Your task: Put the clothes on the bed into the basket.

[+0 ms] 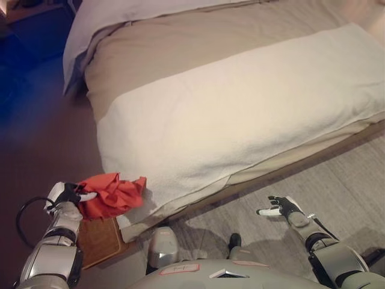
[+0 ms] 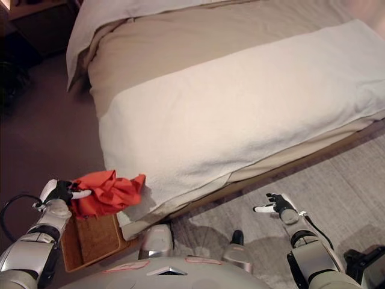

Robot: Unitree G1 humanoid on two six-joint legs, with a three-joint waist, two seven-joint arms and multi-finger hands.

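Note:
My left hand (image 1: 67, 195) is shut on a red garment (image 1: 111, 194) and holds it in the air just off the near left corner of the bed (image 1: 240, 114). The cloth hangs bunched above a brown woven basket (image 2: 90, 241) that stands on the floor under my left arm. The garment also shows in the right eye view (image 2: 107, 189). My right hand (image 1: 281, 206) is open and empty over the grey rug, at the lower right, clear of the bed.
The bed has a white blanket across its foot and a beige cover (image 1: 180, 42) further up. A grey rug (image 1: 337, 186) lies along the bed's near side. Dark floor (image 1: 36, 120) runs along its left.

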